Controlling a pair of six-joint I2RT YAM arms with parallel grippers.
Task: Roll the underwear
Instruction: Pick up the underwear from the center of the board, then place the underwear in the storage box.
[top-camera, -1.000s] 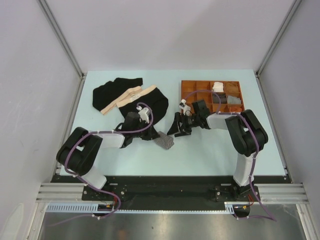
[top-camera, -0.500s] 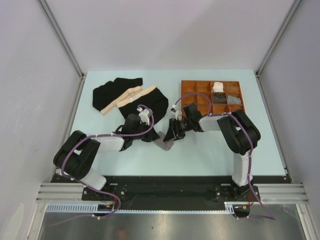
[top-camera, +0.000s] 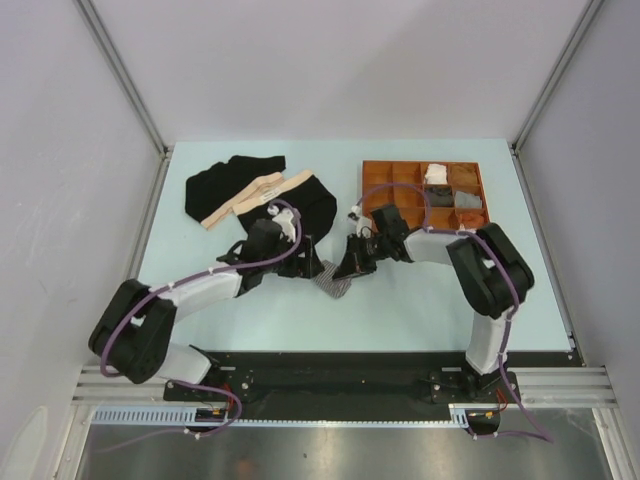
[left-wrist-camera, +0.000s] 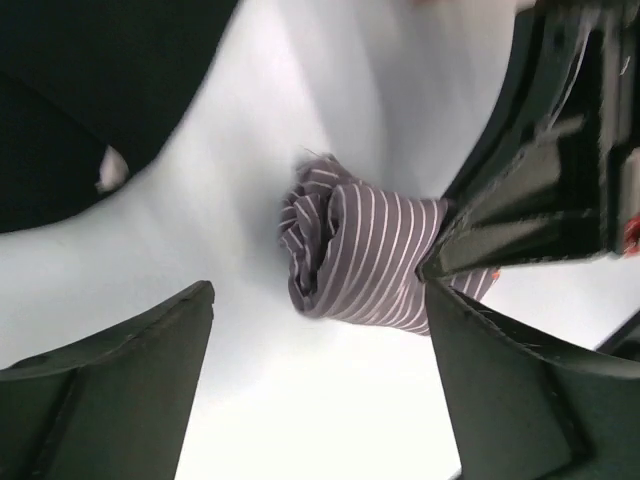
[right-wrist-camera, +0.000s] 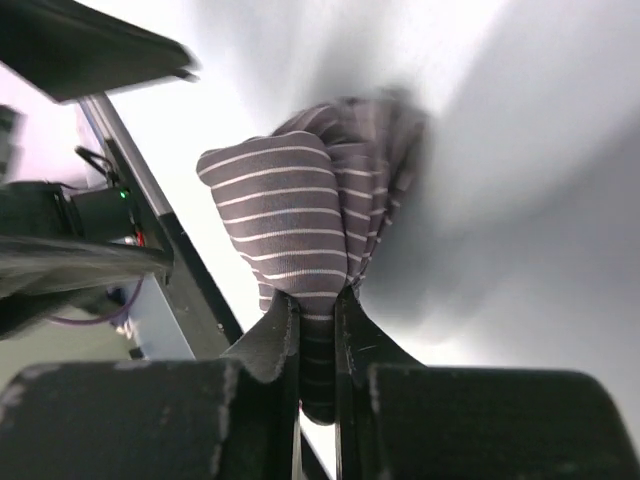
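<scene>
Status from my end: striped boxer (top-camera: 333, 285) rolled into tight bundle, centre frame, on table (top-camera: 430, 305) between arms. Right gripper (right-wrist-camera: 316, 300) pinches it, fingers nearly closed on cloth. Left gripper (left-wrist-camera: 318, 335) spread wide, holding nothing. Two black briefs (top-camera: 250, 192) lie upper left, flat and unrolled. I reckon one of three is about done.

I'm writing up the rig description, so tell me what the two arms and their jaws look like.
Both the left arm and the right arm mix bulky black joint housings with white link covers. A thin purple cable loops along each one. The jaws are black, flat-sided wedges, and no markings are readable on them.
</scene>
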